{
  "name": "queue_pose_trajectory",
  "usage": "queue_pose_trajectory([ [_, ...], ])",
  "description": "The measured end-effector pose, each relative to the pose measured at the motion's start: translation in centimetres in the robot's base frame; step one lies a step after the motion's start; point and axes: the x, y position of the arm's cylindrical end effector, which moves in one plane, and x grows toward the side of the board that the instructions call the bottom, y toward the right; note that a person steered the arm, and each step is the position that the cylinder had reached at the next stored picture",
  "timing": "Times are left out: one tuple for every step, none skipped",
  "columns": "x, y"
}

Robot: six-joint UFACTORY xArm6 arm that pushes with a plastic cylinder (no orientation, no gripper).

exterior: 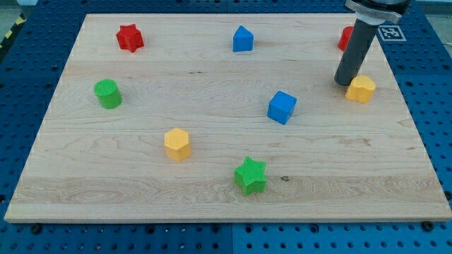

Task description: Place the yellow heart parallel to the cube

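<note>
So on the wooden counter (pixel 212 176), starting from the view's left: a green cylinder (pixel 107 94) sits near the left edge; a red star (pixel 130 37) is up toward the top left; a yellow hexagon block (pixel 177 144) sits lower down, left of middle; a green star (pixel 251 176) is near the bottom, about centre; a blue house-shaped block (pixel 242 39) is at the top middle; the blue cube (pixel 282 107) sits right of centre, turned a bit on the diagonal; over on the right, my tip (pixel 345 82) is down just beside the yellow heart (pixel 361 89), on its left, looks like touching; the tool is only a plain rod, so nothing opens or holds anything; a red block (pixel 344 38) peeks out behind the rod, shape hidden.
</note>
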Motion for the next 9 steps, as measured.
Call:
queue_pose_trajectory([
  [-2.4, 0.2],
  [-0.2, 1.9],
  [1.6, 2.6],
  [0.2, 2.6],
  [-1.8, 0.5],
  [-0.9, -0.6],
  [2.1, 0.4],
  [4.6, 0.7],
  [5.8, 0.7],
])
